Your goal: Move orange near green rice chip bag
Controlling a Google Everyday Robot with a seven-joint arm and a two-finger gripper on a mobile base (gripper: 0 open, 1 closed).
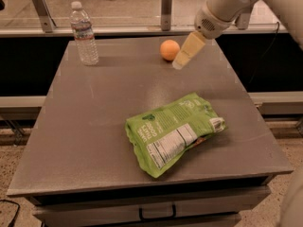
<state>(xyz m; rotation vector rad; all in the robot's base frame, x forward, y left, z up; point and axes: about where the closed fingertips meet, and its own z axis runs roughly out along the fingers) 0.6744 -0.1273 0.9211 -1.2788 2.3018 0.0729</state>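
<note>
Gripper [180, 62] position: at the far side of the table [90, 122], angled down and to the left from the arm's pale wrist housing at upper right, its tip just beside the orange [169, 50] on that fruit's right. No contact with the fruit can be confirmed, and whether the gripper is open or closed cannot be told from this view; it holds nothing visible. Nearest the camera, the green rice chip bag [173, 132] lies flat on the table's front right portion, nutrition panel facing up, crumpled and undisturbed. Bare grey tabletop lies between the bag and the fruit; the two are well apart. The orange rests on the table near the far edge, slightly right of centre. A clear plastic water bottle [84, 33] stands upright at the far left corner, away from both task items and out of any likely path. Assessment: the task is at its approach stage. Nothing is grasped and the orange is not yet near the bag. Remaining, in my judgement: close on the fruit, lift it, carry it toward the camera and set it down beside the bag without rolling off.
</note>
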